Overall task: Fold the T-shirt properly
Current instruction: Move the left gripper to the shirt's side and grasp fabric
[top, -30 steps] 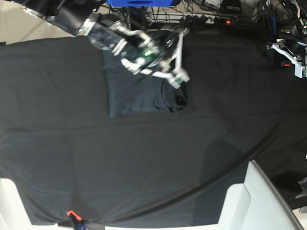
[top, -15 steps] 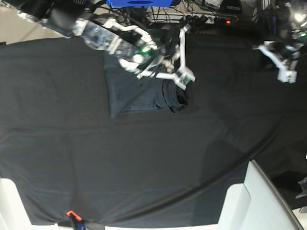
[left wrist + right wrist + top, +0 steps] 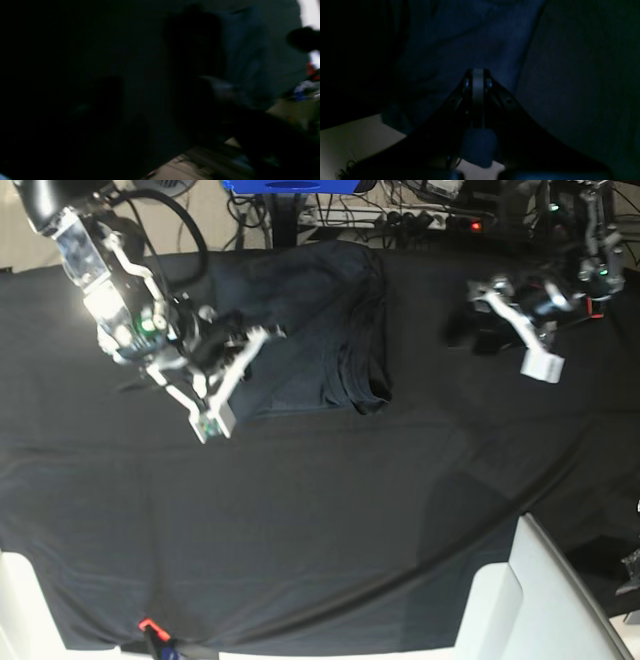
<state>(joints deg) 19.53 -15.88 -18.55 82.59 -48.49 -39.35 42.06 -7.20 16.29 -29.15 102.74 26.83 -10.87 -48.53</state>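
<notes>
While right tool (image 3: 215, 425) hangs closed beside T-shirt (image 3: 310, 330), left tool (image 3: 535, 350) raised, state unclear

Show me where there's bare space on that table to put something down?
The black cloth in front of the folded T-shirt lies bare. It is crowded at the back: the right hand beside the shirt, the left hand opposite.

Robotics lab, by the look of it: table draped in black cloth (image 3: 300, 520), tangled cables (image 3: 420, 205) and a power strip (image 3: 455, 222) with red light behind, blue stand (image 3: 290, 186), two arms overhead.
</notes>
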